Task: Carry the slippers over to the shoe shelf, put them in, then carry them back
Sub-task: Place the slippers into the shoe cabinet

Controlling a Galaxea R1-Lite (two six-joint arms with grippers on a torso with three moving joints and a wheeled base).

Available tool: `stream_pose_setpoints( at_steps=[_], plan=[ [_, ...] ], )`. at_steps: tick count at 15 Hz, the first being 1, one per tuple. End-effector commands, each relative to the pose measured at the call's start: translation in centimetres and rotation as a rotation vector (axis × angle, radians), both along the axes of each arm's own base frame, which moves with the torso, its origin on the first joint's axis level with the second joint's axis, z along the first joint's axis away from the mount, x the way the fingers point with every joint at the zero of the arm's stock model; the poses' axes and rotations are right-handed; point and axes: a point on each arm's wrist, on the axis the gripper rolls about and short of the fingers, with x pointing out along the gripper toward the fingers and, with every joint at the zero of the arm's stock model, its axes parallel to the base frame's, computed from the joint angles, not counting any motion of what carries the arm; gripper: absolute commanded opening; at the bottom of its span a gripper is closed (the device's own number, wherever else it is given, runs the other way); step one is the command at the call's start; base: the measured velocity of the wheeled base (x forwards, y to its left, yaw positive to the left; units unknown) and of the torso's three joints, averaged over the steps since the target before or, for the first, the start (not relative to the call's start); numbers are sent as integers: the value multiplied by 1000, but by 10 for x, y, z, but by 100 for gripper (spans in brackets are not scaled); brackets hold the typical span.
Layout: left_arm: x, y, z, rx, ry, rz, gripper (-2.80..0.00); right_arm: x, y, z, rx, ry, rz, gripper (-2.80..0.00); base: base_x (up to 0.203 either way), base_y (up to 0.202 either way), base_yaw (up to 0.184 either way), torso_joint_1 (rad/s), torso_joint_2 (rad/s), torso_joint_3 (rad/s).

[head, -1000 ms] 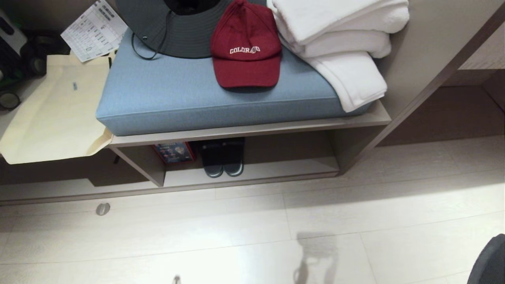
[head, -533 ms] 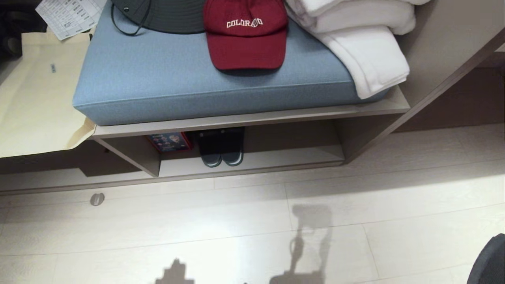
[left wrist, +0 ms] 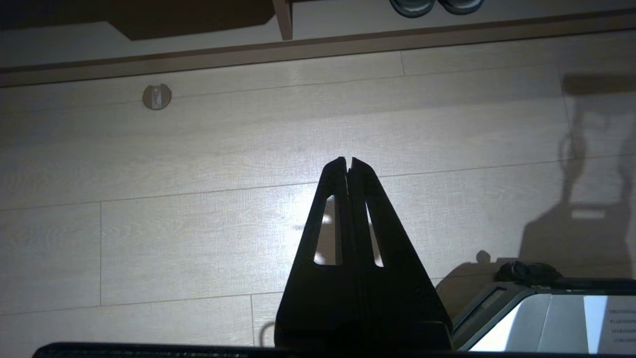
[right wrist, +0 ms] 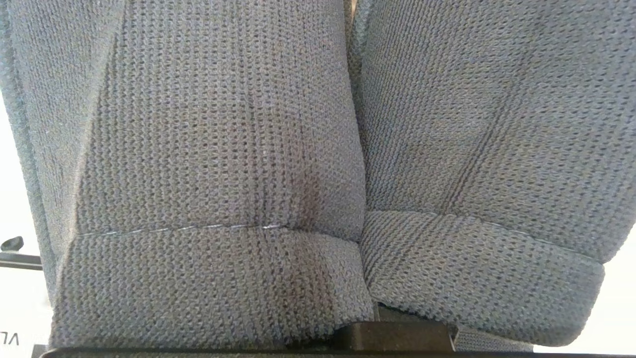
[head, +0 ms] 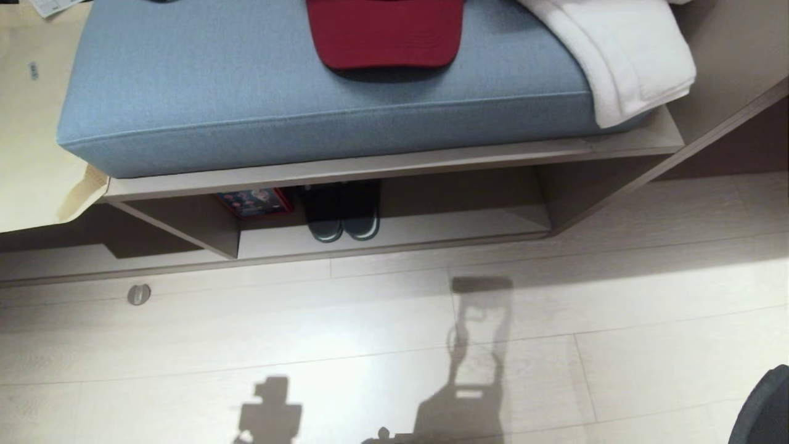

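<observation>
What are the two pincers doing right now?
Left pincer: closed, holding nothing, above the floor.
Right pincer: closed on the grey slippers.

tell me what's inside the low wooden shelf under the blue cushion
Inside the beige wood-grain shoe shelf: a dark pair of white-edged slippers, toes outward, and beside them a red printed box. Their heel ends and the shelf's back are hidden under the top board.

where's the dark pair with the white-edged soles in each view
Head view: dark pair in the shoe shelf, beside the red box.
Left wrist view: only the toes, at the top edge.
Right wrist view: not in it; grey slippers fill it.
Shared landmark: round floor disc.
</observation>
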Motion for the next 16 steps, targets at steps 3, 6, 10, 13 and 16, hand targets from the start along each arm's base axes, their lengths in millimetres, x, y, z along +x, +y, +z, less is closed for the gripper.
stream_pose_setpoints(
  at_steps=[3, 6, 10, 13, 16],
  plan=[
    [0, 0, 0, -2, 0, 1, -280, 0, 0, 0, 0, 2, -1, -280, 0, 0, 0, 1, 2, -199],
    [0, 0, 0, 0, 0, 2, -280, 0, 0, 0, 1, 2, 3, -280, 0, 0, 0, 5, 4, -201],
    [0, 0, 0, 0, 0, 1, -280, 0, 0, 0, 1, 2, 2, -280, 0, 0, 0, 4, 7, -193],
    [0, 0, 0, 0, 2, 2, -280, 0, 0, 0, 4, 3, 1, -280, 0, 0, 0, 2, 2, -199],
    [0, 0, 0, 0, 0, 2, -280, 0, 0, 0, 6, 3, 9, -280, 0, 0, 0, 3, 2, -198]
  ],
)
